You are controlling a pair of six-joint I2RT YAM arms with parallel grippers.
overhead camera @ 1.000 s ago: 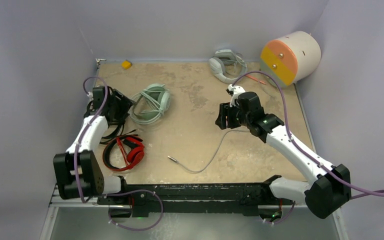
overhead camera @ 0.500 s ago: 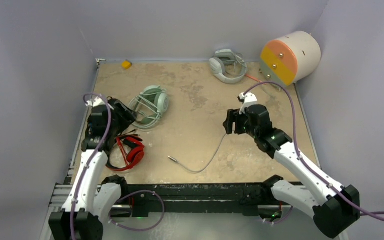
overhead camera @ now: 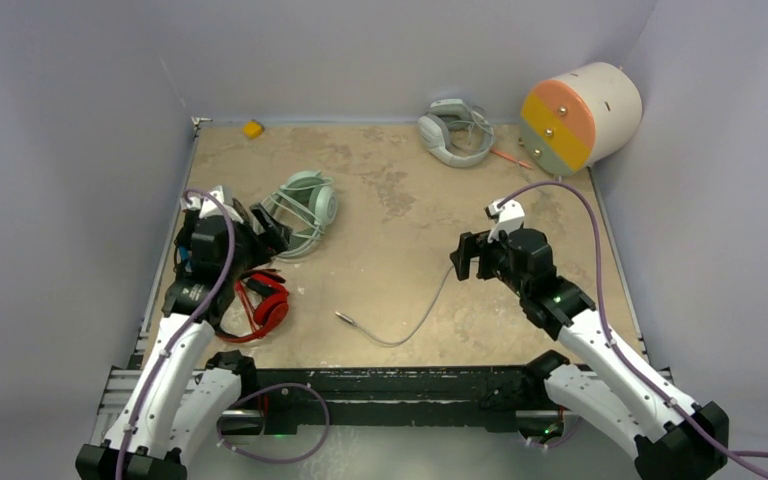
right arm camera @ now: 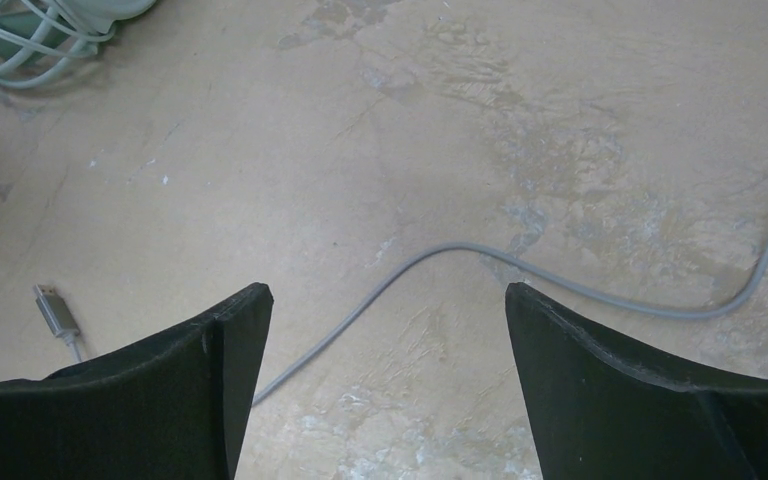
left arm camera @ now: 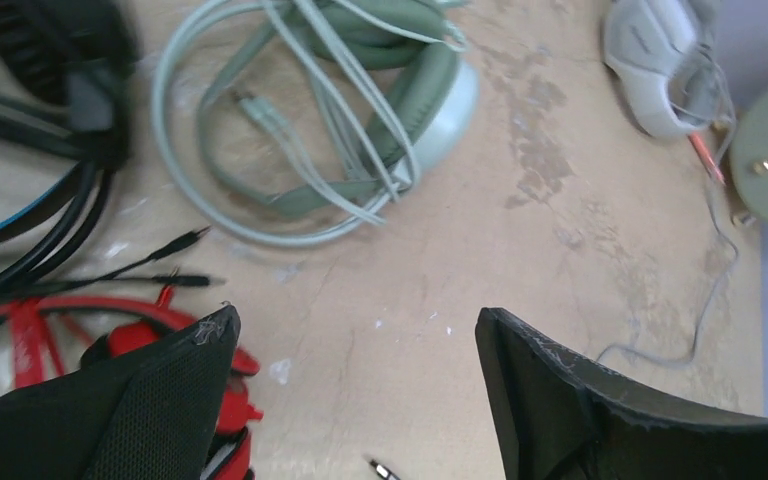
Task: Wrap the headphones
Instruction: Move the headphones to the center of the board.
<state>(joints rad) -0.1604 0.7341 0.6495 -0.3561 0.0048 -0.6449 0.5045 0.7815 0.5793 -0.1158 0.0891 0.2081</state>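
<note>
The mint-green headphones [overhead camera: 302, 212] lie left of centre with their cable looped loosely over them [left arm camera: 400, 100]. Just nearer lie the red-and-black headphones [overhead camera: 260, 305] [left arm camera: 50, 320]. The black headphones with blue cups [left arm camera: 20, 190] sit at the far left, mostly hidden under my left arm in the top view. My left gripper [overhead camera: 265, 228] [left arm camera: 355, 320] hangs open over bare table between the mint and red sets, holding nothing. At mid-right, my right gripper [overhead camera: 465, 258] [right arm camera: 387, 290] is open and empty above a loose grey cable [right arm camera: 440, 250].
The grey cable [overhead camera: 410, 322] ends in a metal plug [overhead camera: 341, 316] [right arm camera: 52, 305] near the front. A grey-white headset [overhead camera: 453, 132] with bundled cable lies at the back. A cream, orange and green cylinder [overhead camera: 580, 115] fills the back right corner. A small yellow piece [overhead camera: 252, 128] sits back left.
The left gripper has risen a little, the right one has moved slightly to the right, and both grippers have opened wider. The left gripper is still near the mint-green headphones, which shifted slightly.
</note>
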